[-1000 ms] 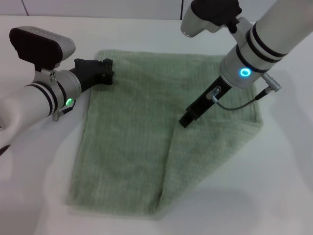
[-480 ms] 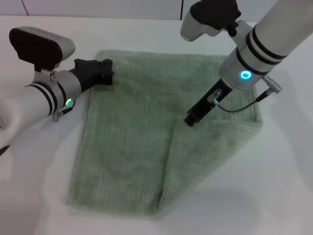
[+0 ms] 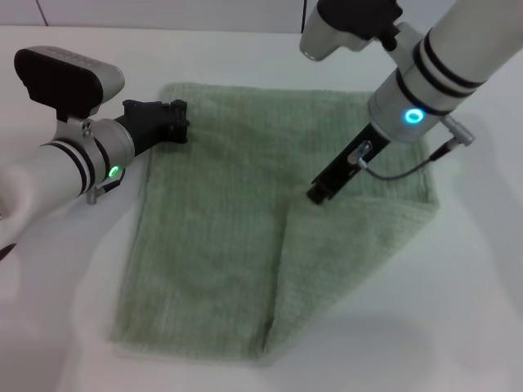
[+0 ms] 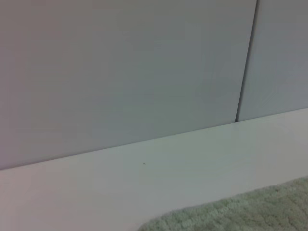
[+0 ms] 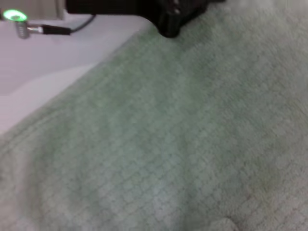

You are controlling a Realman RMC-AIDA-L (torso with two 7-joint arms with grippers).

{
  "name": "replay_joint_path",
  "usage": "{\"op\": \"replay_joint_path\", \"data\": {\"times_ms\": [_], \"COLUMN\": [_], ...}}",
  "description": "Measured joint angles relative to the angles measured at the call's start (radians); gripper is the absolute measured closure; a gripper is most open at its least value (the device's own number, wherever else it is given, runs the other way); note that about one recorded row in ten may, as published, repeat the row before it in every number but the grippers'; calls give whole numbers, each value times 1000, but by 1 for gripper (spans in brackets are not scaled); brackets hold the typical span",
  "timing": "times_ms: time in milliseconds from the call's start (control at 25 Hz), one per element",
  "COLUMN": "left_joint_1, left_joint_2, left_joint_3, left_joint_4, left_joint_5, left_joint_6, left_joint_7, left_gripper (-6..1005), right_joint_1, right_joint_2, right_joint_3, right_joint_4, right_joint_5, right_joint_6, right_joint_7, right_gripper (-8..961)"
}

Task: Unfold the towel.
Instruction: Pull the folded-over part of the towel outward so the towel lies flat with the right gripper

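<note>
light: bright, even, from overhead
shadows: soft, faint on glossy white tabletop (image 3: 458, 310)
blur: right wrist view soft; pale sage-green terry towel (image 5: 192, 134) out of focus

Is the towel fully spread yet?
No. The towel still has its near-right corner folded over, with a diagonal crease beside the right claw.

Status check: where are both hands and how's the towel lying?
Left hand at the towel's far left corner. Right hand over the middle. Near right part folded over. Nothing in the way.

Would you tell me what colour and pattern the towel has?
The towel is pale sage green with a fine ribbed, grid-like weave, clearest in the right wrist view.
</note>
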Motion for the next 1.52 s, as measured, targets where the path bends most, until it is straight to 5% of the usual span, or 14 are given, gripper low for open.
{"op": "replay_joint_path", "data": {"times_ms": [440,840,1520], "left_joint_1": [-1,-1,-2], "left_joint_2": [0,0,0], "left_joint_3": [0,-2,-6], "left_joint_4": [0,1,3], "left_joint_5": [0,0,2], "left_joint_6": [0,-1,1], "left_joint_7": [0,0,1], "left_gripper": [1001,1001,1001], "right_joint_1": [-59,-118,-80], "right_joint_2": [-3,-6,-3], "right_joint_3": [-12,-129,-312], "right_joint_4": [-264,-519,-497], "right_joint_5": [-38,-79,90], "right_joint_6": [247,414,463], "right_joint_7": [2,-3,2], "right_gripper": [939,933,922]}}
